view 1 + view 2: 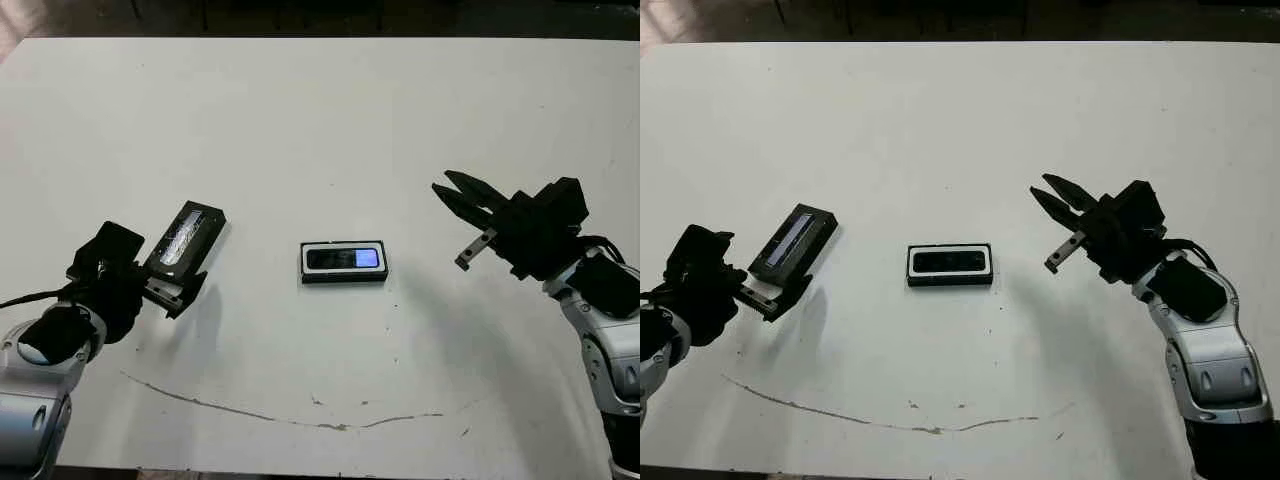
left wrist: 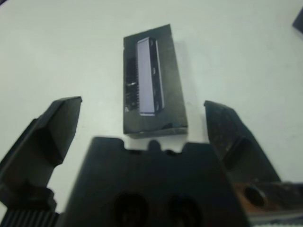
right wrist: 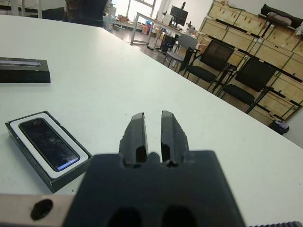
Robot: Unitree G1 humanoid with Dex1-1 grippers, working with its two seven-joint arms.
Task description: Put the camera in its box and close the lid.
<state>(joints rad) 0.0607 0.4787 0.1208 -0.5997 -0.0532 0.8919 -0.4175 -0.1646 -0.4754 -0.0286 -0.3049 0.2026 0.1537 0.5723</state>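
Camera point(image 1: 343, 259) is lying seated in the box point(image 1: 344, 275) at mid-worktop point(image 1: 320, 120); the lid point(image 1: 185, 236) is resting just ahead of the left gripper point(image 1: 170, 290), fingers apart. Grasp the lid's long edges squarely. Right gripper point(image 1: 462, 200) is hovering, fingers nearly together.

Beyond your right end effector point(image 3: 152, 135), past the white tabletop point(image 3: 142, 71), you see black chairs point(image 3: 215, 59), stacked wooden crates point(image 3: 246, 21), and bright windows point(image 3: 135, 7).
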